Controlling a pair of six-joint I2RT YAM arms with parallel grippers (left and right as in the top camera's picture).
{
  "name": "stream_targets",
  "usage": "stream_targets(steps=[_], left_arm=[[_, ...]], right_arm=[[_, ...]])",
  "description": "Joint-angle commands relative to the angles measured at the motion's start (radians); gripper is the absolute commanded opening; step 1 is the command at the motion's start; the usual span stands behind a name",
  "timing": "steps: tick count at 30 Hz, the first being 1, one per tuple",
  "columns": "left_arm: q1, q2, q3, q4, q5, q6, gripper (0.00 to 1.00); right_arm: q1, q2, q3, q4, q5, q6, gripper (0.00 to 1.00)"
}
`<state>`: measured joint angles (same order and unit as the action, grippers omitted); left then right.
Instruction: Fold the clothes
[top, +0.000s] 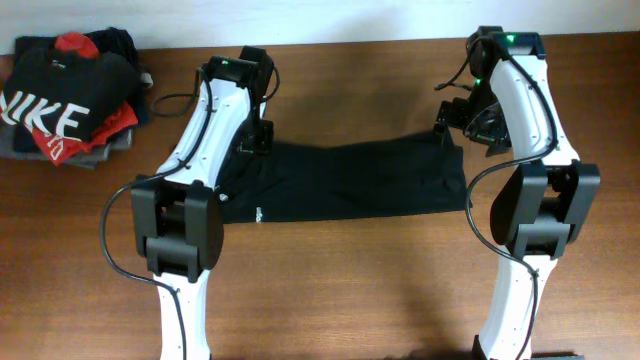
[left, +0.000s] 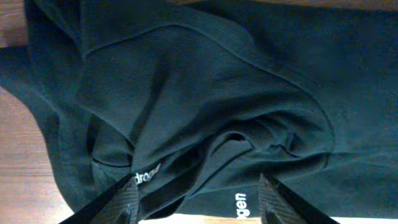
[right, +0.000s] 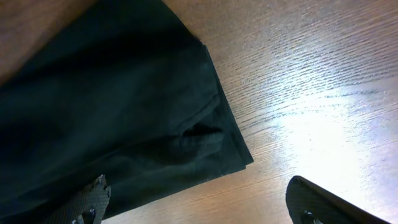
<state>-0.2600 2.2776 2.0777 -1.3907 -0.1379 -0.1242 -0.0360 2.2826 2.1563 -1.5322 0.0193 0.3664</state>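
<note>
The plain black T-shirt lies folded into a long band across the middle of the table. My left gripper hovers open over its left end, where the fabric is bunched and tiny white lettering shows; its fingers hold nothing. My right gripper is open above the shirt's right end; in the right wrist view one finger is over the black cloth and the other over bare wood.
A pile of folded garments sits at the back left corner, topped by a black shirt with large white NIKE letters over red and grey pieces. The wooden table extends in front of the shirt.
</note>
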Motion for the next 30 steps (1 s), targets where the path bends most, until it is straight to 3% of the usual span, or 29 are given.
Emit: stream_targets(steps=[1,7,22,25,26,27,30], left_arm=[[-0.004,-0.015,-0.011,-0.007,0.018,0.030,0.59],[-0.004,-0.015,-0.050,-0.053,0.008,0.116,0.56],[-0.004,-0.015,-0.215,0.121,-0.027,0.156,0.55],[-0.004,-0.015,-0.227,0.145,-0.027,0.156,0.36],[-0.004,-0.015,-0.227,0.145,-0.028,0.156,0.11],[-0.004,-0.015,-0.227,0.145,-0.028,0.156,0.03],[-0.004,-0.015,-0.227,0.141,-0.028,0.151,0.01]], right_arm=[[0.004,-0.030,-0.010,0.003,0.016,0.007,0.95],[0.004,-0.030,-0.010,0.003,0.016,0.007,0.96],[0.004,-0.030,-0.010,0.003,0.016,0.006,0.96],[0.004,-0.030,-0.010,0.003,0.016,0.004,0.96],[0.004,-0.030,-0.010,0.004,0.016,0.004,0.97],[0.004,-0.030,-0.010,0.005,0.016,0.004,0.97],[0.004,-0.030,-0.010,0.006,0.016,0.004,0.97]])
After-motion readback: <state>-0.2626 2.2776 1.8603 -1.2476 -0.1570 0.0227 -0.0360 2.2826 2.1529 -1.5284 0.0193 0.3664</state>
